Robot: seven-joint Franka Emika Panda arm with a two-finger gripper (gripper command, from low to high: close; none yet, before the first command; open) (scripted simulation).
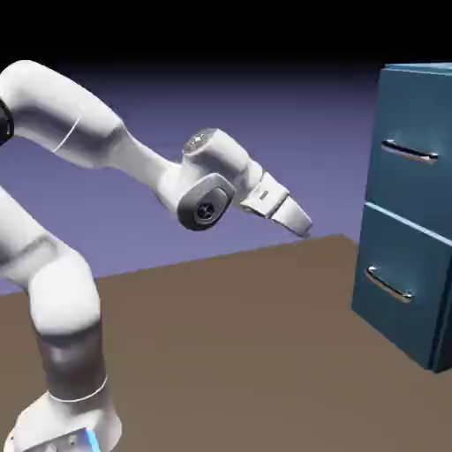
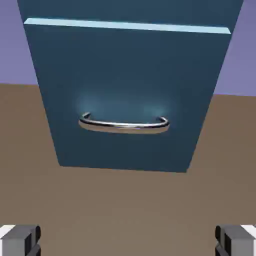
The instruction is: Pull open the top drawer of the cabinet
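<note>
End effector standing clear of the closed cabinet.

Exterior view: the cabinet [image 1: 415, 212] is sitting at the right on the tabletop [image 1: 229, 353]; the top drawer [image 1: 413, 146] is lying flush, and the end effector [image 1: 298, 221] is hanging well apart to its left. Hand view: the fingertips [image 2: 20, 239] are standing fully spread and gripping nothing, facing the lower drawer [image 2: 127, 95] and its handle [image 2: 124, 125] farther ahead.
</note>
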